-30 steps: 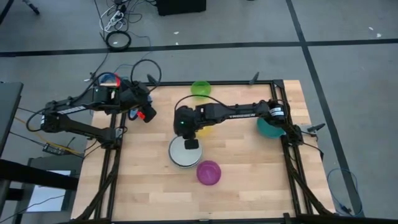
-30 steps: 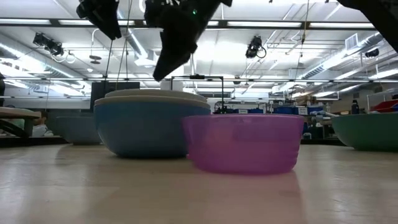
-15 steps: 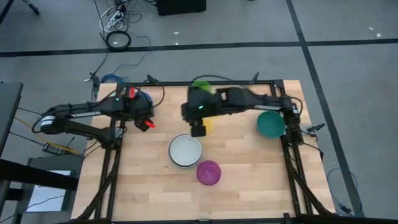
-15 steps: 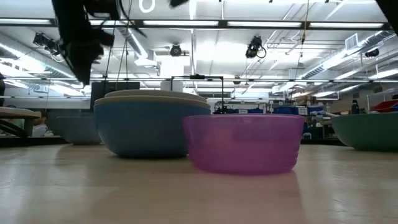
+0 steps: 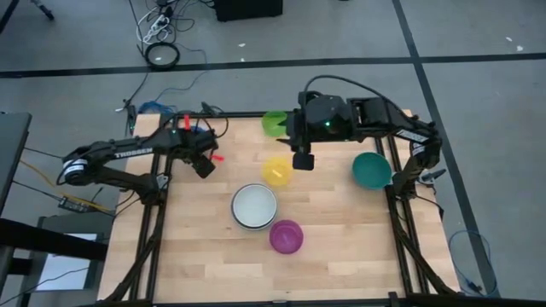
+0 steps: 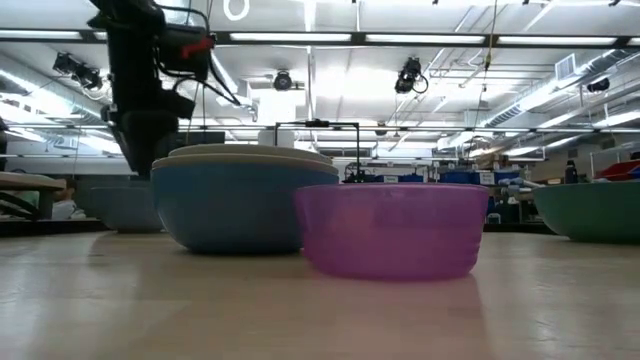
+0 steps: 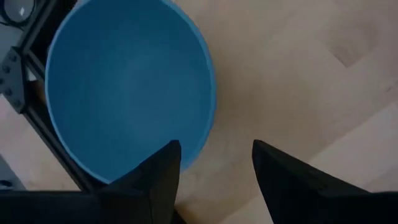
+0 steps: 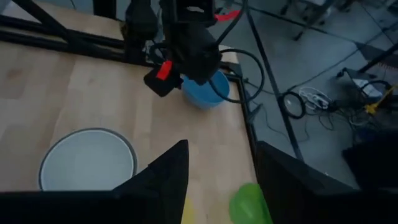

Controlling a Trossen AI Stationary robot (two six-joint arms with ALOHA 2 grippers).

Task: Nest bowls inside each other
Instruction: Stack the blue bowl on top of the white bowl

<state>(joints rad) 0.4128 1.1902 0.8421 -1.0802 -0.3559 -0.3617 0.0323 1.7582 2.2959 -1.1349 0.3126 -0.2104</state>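
A blue bowl (image 7: 130, 87) sits on its base at the table's far left corner. My left gripper (image 7: 214, 162) hangs open over it and points down. One finger (image 7: 163, 171) is over the bowl's rim and the other (image 7: 280, 177) is over the bare table. My right gripper (image 5: 303, 159) is open and high above the table between the green bowl (image 5: 275, 122) and the yellow bowl (image 5: 276, 170). A whitish bowl (image 5: 254, 205) sits nested in a blue one (image 6: 235, 210). The magenta bowl (image 5: 286, 236) and the teal bowl (image 5: 372, 170) stand apart on the table.
A black metal frame (image 5: 153, 213) runs along the table's left, right and far edges, close behind the blue corner bowl. Bare wood (image 5: 341, 230) lies to the right of the magenta bowl and along the near edge.
My right gripper has risen from just above the whitish bowl stack and gone toward the table's far edge, tipping closer to level. My left gripper has come down toward the blue bowl at the far left corner and tipped steeper. No bowl has moved.
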